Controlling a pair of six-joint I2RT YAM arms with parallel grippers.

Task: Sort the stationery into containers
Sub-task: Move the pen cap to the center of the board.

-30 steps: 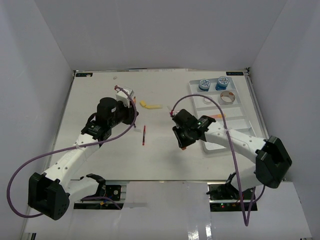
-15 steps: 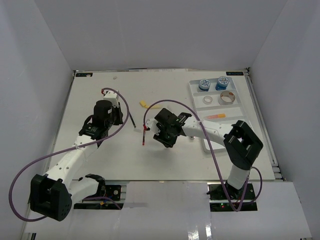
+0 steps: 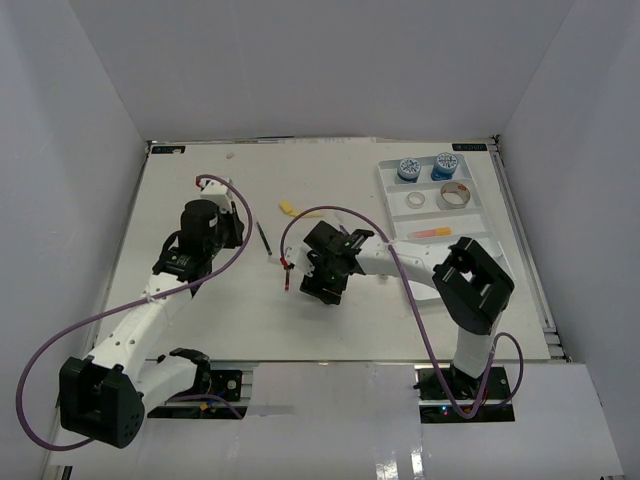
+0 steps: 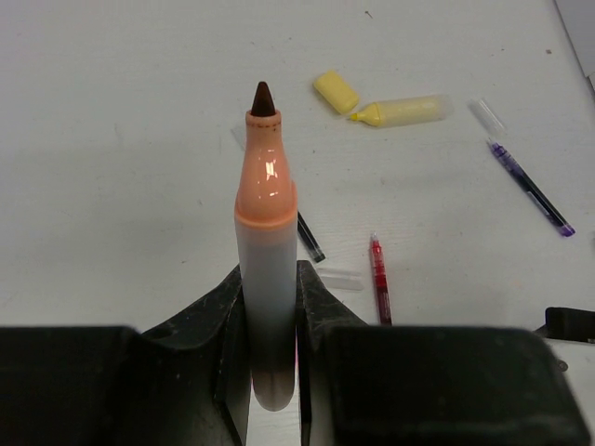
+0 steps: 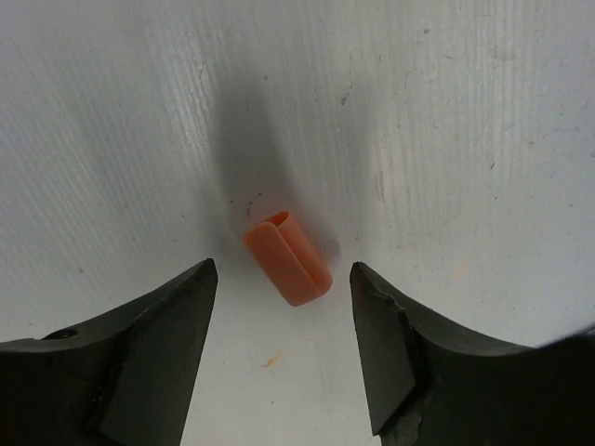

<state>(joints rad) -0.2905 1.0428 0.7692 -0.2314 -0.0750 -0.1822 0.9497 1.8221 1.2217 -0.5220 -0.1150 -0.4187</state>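
My left gripper is shut on an uncapped marker with a grey-white body, orange collar and dark tip, held above the table. My right gripper is open and low over the table, its jaws either side of a small orange cap without touching it; the top view hides the cap. A red pen, a black pen and a yellow highlighter lie mid-table. The white tray at the far right holds two blue-white tubs and two tape rolls.
The left wrist view shows a yellow cap beside the yellow highlighter, a purple pen, the red pen and a clear cap. An orange-pink piece lies in the tray. White walls surround the table.
My right arm has swung left from beside the tray to the middle of the table, over the orange cap. My left gripper has drawn back to the left with the marker.
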